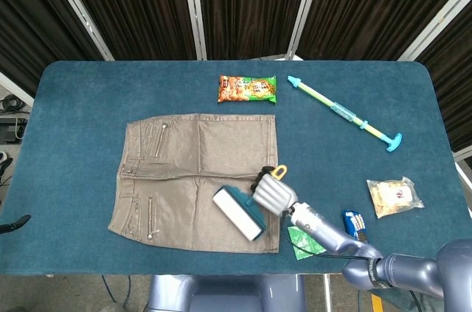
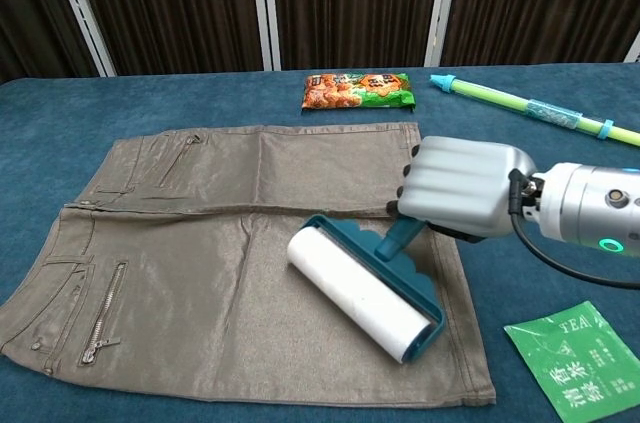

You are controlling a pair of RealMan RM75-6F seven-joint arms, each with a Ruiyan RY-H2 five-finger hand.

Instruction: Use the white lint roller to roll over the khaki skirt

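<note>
On the skirt's lower right: roller in my grip

My right hand (image 2: 458, 189) is clamping its fingers around the lint roller (image 2: 362, 287) handle, and the white roll is lying on the khaki skirt (image 2: 200, 273) spread flat on the table (image 1: 74, 105).

Even, bright overhead light; both views sharp.

Soft light from above leaves only faint, short shadows on the table (image 1: 74, 127). The skirt (image 2: 220, 273) shows a mild sheen in the chest view, and the robot hand (image 2: 460, 188) carries pale highlights along its ridged back. The curtains behind stay dark. The head view bows slightly at its edges.
</note>
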